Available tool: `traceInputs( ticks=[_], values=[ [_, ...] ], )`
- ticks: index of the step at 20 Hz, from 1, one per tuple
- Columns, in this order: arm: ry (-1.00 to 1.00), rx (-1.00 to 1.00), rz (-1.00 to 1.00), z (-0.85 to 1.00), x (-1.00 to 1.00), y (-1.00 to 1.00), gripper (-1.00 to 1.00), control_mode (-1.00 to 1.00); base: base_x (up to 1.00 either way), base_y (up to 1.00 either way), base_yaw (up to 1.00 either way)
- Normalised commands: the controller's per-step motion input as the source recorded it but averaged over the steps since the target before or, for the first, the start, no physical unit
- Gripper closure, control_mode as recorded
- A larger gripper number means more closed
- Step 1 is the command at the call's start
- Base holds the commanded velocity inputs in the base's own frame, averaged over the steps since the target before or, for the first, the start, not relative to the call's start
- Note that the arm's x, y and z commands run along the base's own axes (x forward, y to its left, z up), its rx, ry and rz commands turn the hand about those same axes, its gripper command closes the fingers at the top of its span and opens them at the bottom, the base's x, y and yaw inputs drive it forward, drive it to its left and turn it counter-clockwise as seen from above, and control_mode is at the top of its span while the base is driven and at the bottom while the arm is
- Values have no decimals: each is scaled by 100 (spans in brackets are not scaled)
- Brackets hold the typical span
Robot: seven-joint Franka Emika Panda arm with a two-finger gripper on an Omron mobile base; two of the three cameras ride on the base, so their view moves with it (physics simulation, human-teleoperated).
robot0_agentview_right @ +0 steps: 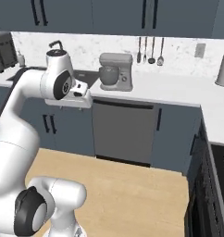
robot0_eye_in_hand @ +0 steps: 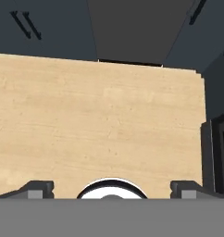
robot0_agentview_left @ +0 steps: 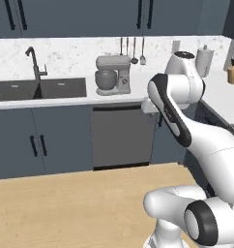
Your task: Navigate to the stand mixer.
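You have the light grey stand mixer with its silvery bowl (robot0_agentview_left: 112, 75) on the white surface (robot0_agentview_left: 65, 98), well apart from your spread, empty fingers (robot0_eye_in_hand: 40, 189) over the wooden floor (robot0_eye_in_hand: 95, 125).

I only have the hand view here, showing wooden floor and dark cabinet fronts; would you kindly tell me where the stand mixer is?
Observer: The stand mixer stands on the white counter, directly above the grey dishwasher panel.
Operator: Thank you. What sits beside it?
Observer: A dark sink with a black faucet lies to its left in the left base view.
Operator: And is anything behind it?
Observer: Utensils hang on the wall just right of it.
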Motion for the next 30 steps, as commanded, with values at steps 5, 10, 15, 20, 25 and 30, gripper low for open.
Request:
traceInputs(
  ticks=[5, 10, 15, 20, 25, 30],
  values=[
    [0, 0, 0, 0, 0, 0, -100, 100, 100, 27, -2],
    [0, 0, 0, 0, 0, 0, -100, 100, 100, 3, -2],
    [0, 0, 0, 0, 0, 0, -100, 100, 100, 2, -2],
    [0, 0, 0, 0, 0, 0, -100, 100, 98, 4, 0],
    [0, 0, 0, 0, 0, 0, -100, 100, 87, 2, 0],
    [0, 0, 0, 0, 0, 0, -100, 100, 69, 4, 0]
  ],
)
